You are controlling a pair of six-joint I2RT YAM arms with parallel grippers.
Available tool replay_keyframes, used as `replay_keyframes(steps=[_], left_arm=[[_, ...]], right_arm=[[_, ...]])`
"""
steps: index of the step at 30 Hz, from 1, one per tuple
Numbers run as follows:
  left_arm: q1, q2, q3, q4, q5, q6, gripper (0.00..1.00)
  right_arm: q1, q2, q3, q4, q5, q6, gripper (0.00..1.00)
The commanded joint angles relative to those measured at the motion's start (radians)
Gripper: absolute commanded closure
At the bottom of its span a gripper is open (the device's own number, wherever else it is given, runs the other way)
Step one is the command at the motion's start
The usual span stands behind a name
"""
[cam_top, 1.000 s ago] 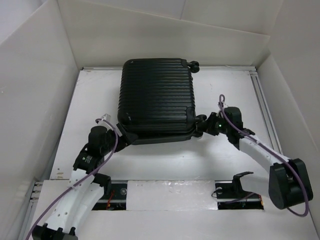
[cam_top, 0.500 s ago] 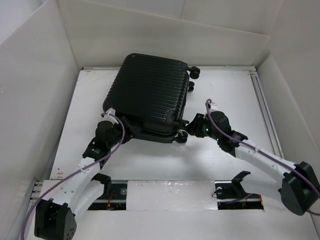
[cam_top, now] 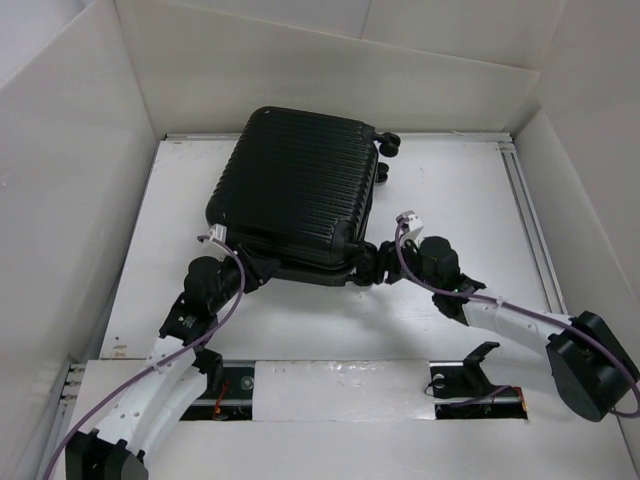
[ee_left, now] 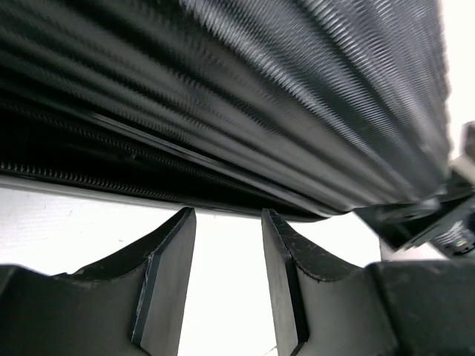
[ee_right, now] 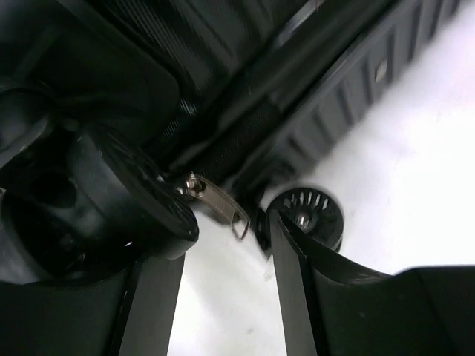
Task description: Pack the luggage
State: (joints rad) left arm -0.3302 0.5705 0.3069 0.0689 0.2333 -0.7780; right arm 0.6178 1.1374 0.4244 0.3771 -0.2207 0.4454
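Observation:
The luggage (cam_top: pixel 295 190) is a black ribbed suitcase lying skewed on the white table, its two far wheels (cam_top: pixel 388 144) pointing right. My left gripper (cam_top: pixel 252 263) sits at its near-left corner. In the left wrist view the fingers (ee_left: pixel 169 259) stand apart just below the zip seam of the luggage (ee_left: pixel 260 96), with only bare table between them. My right gripper (cam_top: pixel 368 263) is at the near-right corner, open. A metal zipper pull (ee_right: pixel 219 205) hangs just beyond its fingertips, between a large wheel (ee_right: pixel 111 200) and a small wheel (ee_right: pixel 306 215). Nothing is gripped.
White walls box in the table (cam_top: pixel 450 200) on the left, back and right. A metal rail (cam_top: pixel 522 195) runs along the right side. A black bracket (cam_top: pixel 486 352) and cut-out slots sit on the near ledge between the arm bases.
The luggage swung clockwise and then stayed put. My right gripper slid left to the wheel corner and its jaws widened. My left gripper's jaws narrowed at the near-left corner.

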Motion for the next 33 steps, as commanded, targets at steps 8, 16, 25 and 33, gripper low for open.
replay_keyframes(steps=[8, 16, 25, 33], left_arm=[[-0.003, 0.040, 0.028, 0.022, 0.057, 0.014, 0.62], [-0.003, 0.094, 0.008, 0.120, 0.135, 0.014, 0.62], [-0.003, 0.176, -0.002, 0.203, 0.178, 0.043, 0.62], [-0.180, 0.296, 0.035, 0.298, 0.058, 0.052, 0.65]], right_arm=[[-0.133, 0.126, 0.043, 0.293, -0.333, -0.177, 0.41], [-0.136, 0.225, 0.022, 0.500, -0.500, -0.096, 0.46], [-0.136, 0.249, 0.057, 0.488, -0.488, -0.097, 0.53], [-0.136, 0.341, 0.045, 0.611, -0.503, -0.011, 0.97]])
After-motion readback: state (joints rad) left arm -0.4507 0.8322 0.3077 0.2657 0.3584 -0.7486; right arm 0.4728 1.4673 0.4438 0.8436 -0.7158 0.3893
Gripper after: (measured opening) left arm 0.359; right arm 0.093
